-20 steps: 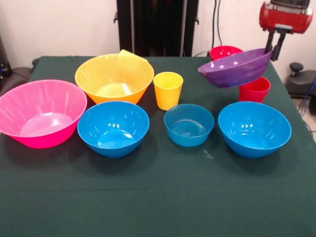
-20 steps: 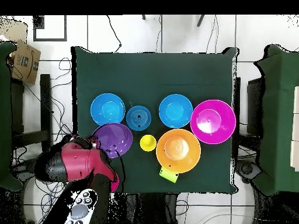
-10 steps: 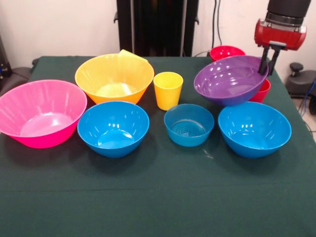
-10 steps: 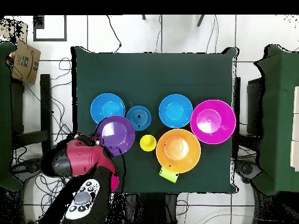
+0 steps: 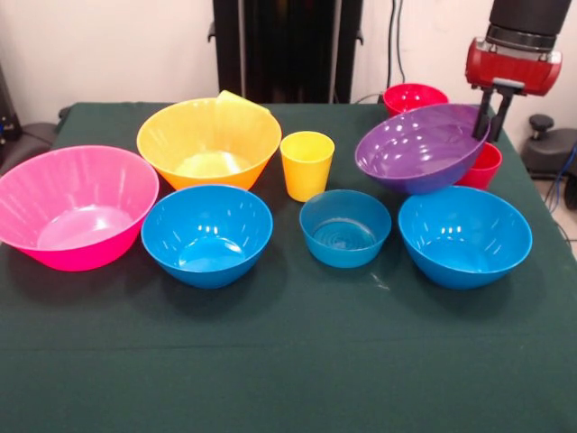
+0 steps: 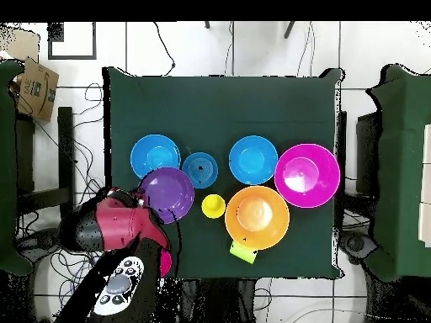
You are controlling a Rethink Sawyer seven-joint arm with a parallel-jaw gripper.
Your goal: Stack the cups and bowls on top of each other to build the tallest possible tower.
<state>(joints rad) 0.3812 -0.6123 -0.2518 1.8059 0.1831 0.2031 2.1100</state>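
Note:
My gripper (image 5: pixel 488 115) is shut on the far right rim of the purple bowl (image 5: pixel 416 146) and holds it tilted above the table, over the back edge of the right blue bowl (image 5: pixel 464 234). From overhead the gripper (image 6: pixel 141 207) and purple bowl (image 6: pixel 167 194) show too. The red cup (image 5: pixel 480 167) is partly hidden behind the purple bowl. The yellow cup (image 5: pixel 306 164) stands mid-table. The lime green cup (image 5: pixel 236 100) lies behind the orange bowl (image 5: pixel 209 142). The pink bowl (image 5: pixel 76 206), left blue bowl (image 5: pixel 207 234), small translucent blue bowl (image 5: pixel 345 227) and small red bowl (image 5: pixel 414 94) stand apart. No tower shows.
The dark green table (image 5: pixel 288 361) has its front half bare. The black pedestal (image 5: pixel 287 50) stands behind the back edge. Overhead, the arm (image 6: pixel 114 240) reaches in from the lower left, and cables lie on the floor around the table.
The purple bowl, steeply tilted a second ago, has swung more level and moved over the right blue bowl. In the last half second it barely moved.

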